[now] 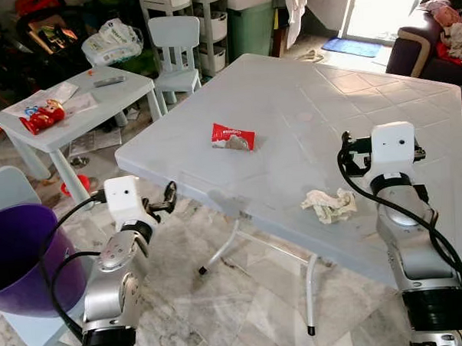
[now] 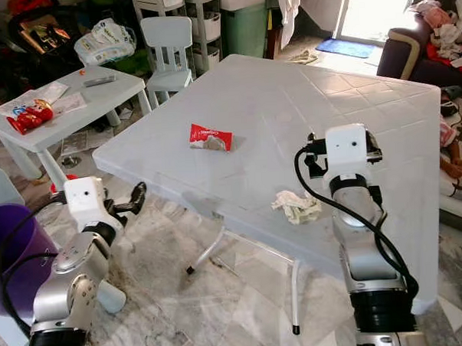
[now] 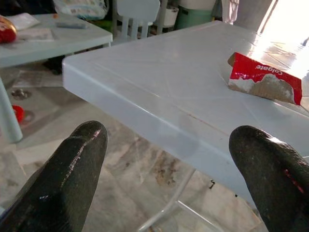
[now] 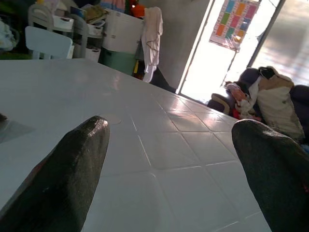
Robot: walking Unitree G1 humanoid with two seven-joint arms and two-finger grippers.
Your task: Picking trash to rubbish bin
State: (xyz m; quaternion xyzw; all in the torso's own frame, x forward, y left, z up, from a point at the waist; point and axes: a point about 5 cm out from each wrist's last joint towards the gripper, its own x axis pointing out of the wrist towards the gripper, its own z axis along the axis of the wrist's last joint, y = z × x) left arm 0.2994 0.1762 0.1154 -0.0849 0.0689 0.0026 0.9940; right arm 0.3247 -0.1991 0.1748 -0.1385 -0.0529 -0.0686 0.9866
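On the white counter (image 1: 382, 128), red wrapper (image 1: 232, 136) mid-surface, crumpled tissue (image 1: 329, 205) near front edge beside right gripper (image 4: 176, 169), jaws spread; purple bin (image 1: 24, 255) left of left gripper (image 3: 169, 174), jaws spread, off counter's corner.

Table (image 1: 304, 101) w/ wrapper (image 1: 232, 137), tissue (image 1: 328, 205)

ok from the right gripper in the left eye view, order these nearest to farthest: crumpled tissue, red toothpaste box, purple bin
From the right gripper, over the big table's near right part:
1. Crumpled tissue, just below it and toward the near edge.
2. Red toothpaste box, further left, mid-table.
3. Purple bin, on a small chair at far left, beyond the left gripper.
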